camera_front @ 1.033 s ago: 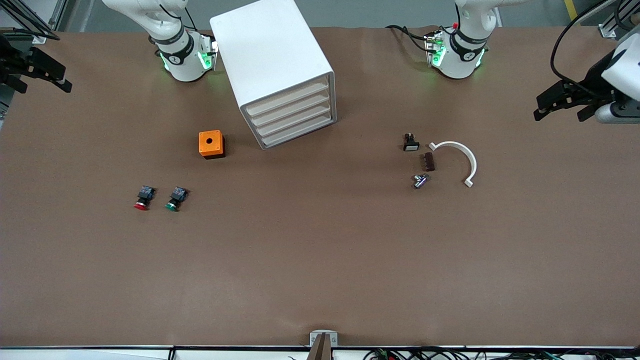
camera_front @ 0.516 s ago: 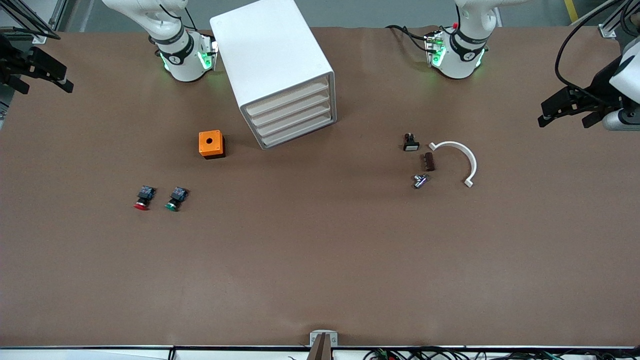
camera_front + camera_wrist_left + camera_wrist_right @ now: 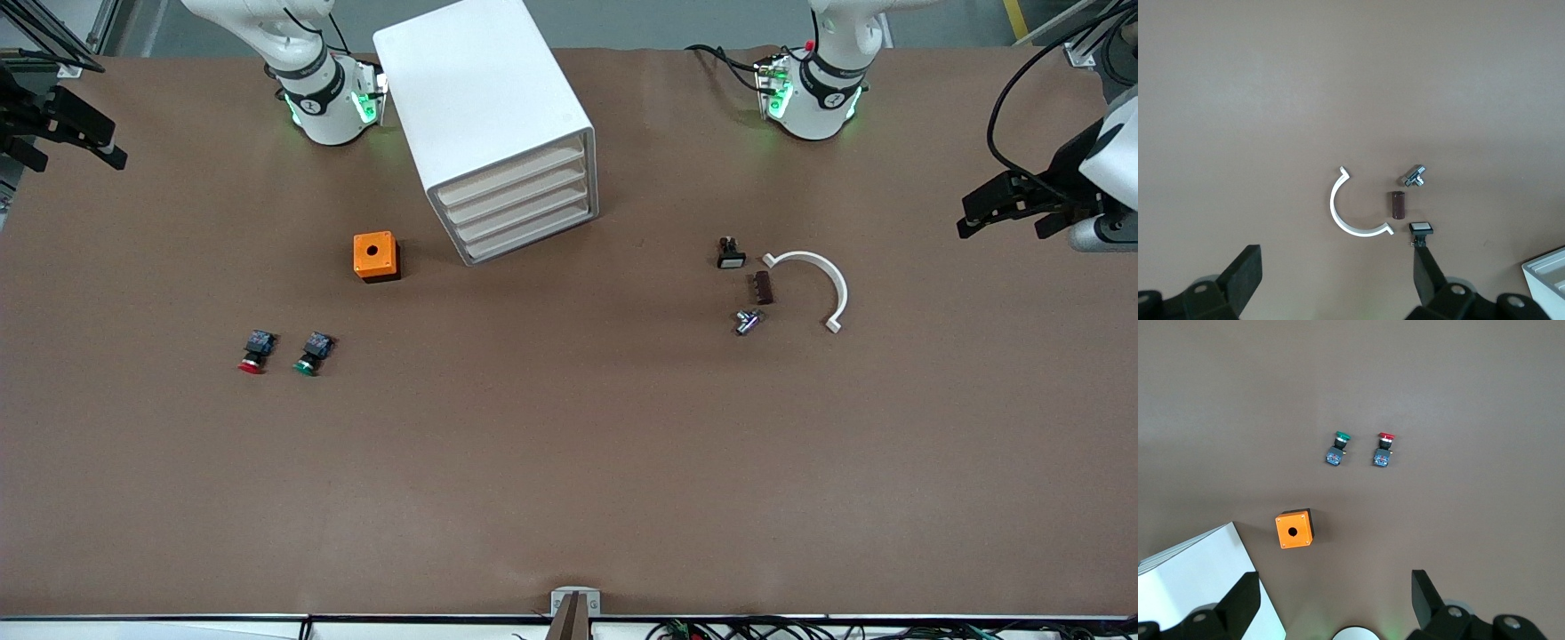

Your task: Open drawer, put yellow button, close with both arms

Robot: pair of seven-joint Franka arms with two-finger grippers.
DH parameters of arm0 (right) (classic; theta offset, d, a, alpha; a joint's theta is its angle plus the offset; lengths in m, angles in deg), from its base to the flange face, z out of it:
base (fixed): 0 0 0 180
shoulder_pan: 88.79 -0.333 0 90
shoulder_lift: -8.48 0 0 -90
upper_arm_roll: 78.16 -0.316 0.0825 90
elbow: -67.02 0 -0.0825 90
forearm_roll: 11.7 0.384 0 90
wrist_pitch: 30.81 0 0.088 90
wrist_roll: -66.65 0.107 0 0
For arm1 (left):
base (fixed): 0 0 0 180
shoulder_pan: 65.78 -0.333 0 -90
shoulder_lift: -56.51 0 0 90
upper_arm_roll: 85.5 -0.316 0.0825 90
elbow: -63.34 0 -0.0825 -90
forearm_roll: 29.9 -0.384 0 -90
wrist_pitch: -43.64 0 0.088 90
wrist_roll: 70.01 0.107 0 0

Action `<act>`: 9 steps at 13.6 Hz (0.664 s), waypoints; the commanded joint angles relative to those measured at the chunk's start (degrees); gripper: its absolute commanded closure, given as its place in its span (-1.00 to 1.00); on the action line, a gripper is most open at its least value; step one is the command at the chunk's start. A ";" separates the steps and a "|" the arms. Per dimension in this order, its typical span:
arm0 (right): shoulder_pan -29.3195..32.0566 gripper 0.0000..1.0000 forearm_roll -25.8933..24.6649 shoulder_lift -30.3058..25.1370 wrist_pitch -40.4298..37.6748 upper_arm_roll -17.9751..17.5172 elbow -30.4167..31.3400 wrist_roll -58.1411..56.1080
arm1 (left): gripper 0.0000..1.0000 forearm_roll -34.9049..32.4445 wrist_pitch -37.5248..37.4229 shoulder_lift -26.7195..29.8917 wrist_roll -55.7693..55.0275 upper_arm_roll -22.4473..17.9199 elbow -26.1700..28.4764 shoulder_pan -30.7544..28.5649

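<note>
The white cabinet [image 3: 484, 107] stands near the robots' bases, and its uppermost drawer [image 3: 511, 171] is shut like the three below it. The yellow button lies on the table, outside the cabinet. My left gripper [image 3: 997, 224] hangs open and empty over the left arm's end of the table; in its wrist view [image 3: 1336, 257] bare table lies between the fingers. My right gripper [image 3: 80, 158] is open and empty over the right arm's end. The right wrist view shows that gripper [image 3: 1335, 580] high above the table, with the cabinet [image 3: 1198, 587] at the edge.
The yellow button sits beside the cabinet. Nearer the camera lie a red-capped button [image 3: 254, 352] and a green-capped button [image 3: 312, 353]. Toward the left arm's end lie a white curved piece [image 3: 826, 265], a brown block [image 3: 762, 288], a metal part [image 3: 746, 322] and a white-capped switch [image 3: 730, 254].
The left gripper has drifted slightly lower in the front view, staying open. The right gripper has barely shifted. Nothing on the table has moved.
</note>
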State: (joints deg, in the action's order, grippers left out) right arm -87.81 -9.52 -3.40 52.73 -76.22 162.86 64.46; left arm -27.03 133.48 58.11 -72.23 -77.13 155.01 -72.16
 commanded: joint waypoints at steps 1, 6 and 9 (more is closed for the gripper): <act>-0.45 -1.00 0.02 -1.22 0.39 0.34 0.75 0.08 | -1.00 -2.08 -0.72 -0.29 -0.06 0.24 -1.84 0.58; -0.36 -1.00 -0.07 -1.22 0.30 0.43 0.75 -0.01 | -1.00 -3.40 -0.72 -0.29 -0.24 -5.37 -1.85 6.64; -0.36 -1.00 -0.15 -1.22 0.22 0.43 0.75 -0.01 | -1.00 -3.40 -0.72 -0.38 -0.15 -5.56 -1.93 6.65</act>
State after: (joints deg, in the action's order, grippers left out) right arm -87.81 -9.54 -3.40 52.77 -76.16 162.86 64.45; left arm -29.16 133.48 58.11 -72.35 -81.95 154.31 -66.47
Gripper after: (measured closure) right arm 0.000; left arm 0.000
